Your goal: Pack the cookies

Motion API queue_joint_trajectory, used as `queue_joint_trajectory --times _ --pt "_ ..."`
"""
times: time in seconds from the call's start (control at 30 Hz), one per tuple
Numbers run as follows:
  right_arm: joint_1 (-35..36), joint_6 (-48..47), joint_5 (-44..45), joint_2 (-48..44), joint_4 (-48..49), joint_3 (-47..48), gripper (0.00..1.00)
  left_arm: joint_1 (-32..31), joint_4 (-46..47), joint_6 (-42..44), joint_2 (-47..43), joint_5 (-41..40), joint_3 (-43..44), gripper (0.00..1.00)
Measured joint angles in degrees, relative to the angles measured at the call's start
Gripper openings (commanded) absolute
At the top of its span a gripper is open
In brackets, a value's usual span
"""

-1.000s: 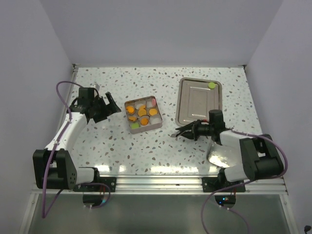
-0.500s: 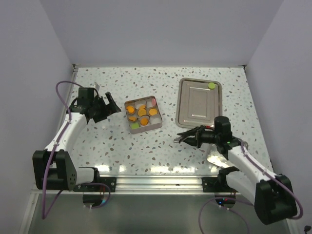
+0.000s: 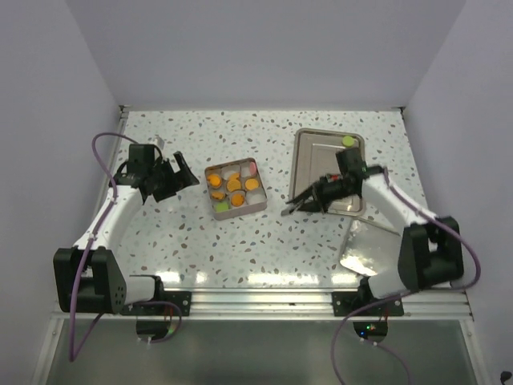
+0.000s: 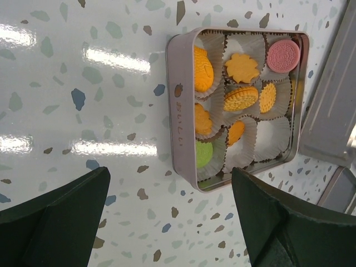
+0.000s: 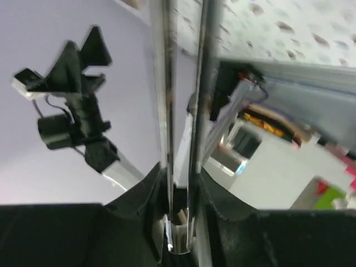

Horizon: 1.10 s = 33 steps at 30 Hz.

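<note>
Several cookies (image 4: 240, 98), mostly orange with one pink (image 4: 282, 54) and one green (image 4: 203, 154), sit in white paper cups inside a square tin (image 3: 216, 210). One more green cookie (image 3: 348, 141) lies in the far right corner of the metal tray (image 3: 321, 164). My left gripper (image 3: 178, 176) hovers left of the tin (image 4: 179, 111), open and empty (image 4: 169, 194). Between tin and tray, my right gripper (image 3: 309, 200) is shut on thin metal tweezers (image 3: 288, 208). Its wrist view is blurred and shows the two blades (image 5: 194, 128) pinched between the fingers (image 5: 179, 183).
A shiny sheet-like thing (image 3: 365, 245) lies at the front right near the right arm's base. The tray's edge (image 4: 328, 111) shows right of the tin in the left wrist view. White walls close the speckled table (image 3: 200, 249) on three sides.
The right arm has swung from the front right toward the back, its wrist now over the tray's near edge, still holding the tweezers. The left arm has not moved.
</note>
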Motion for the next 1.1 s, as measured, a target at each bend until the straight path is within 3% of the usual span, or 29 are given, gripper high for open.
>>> queue_joint_trajectory --times 0.1,0.17,0.3,0.47,0.73,1.1 --pt "0.0 -23.5 9.3 17.7 -20.9 30.0 0.19 0.0 0.0 0.0 0.0 0.4 0.0 0.96" --pt "0.0 -35.3 15.1 26.4 -29.2 48.4 0.26 0.0 0.0 0.1 0.0 0.6 0.1 0.96" --pt "-0.6 -50.0 22.0 34.8 -36.2 68.9 0.35 0.0 0.0 0.3 0.8 0.9 1.2 0.96" --pt "-3.7 -57.9 24.4 37.9 -43.2 73.2 0.39 0.0 0.0 0.5 2.0 1.5 3.4 0.96" --pt "-10.3 -61.6 32.4 44.5 -46.9 74.7 0.45 0.0 0.0 2.0 3.3 1.9 4.3 0.96" --pt "-10.2 -63.6 47.0 45.7 -48.3 77.0 0.47 0.0 0.0 2.8 5.0 2.7 4.3 0.96"
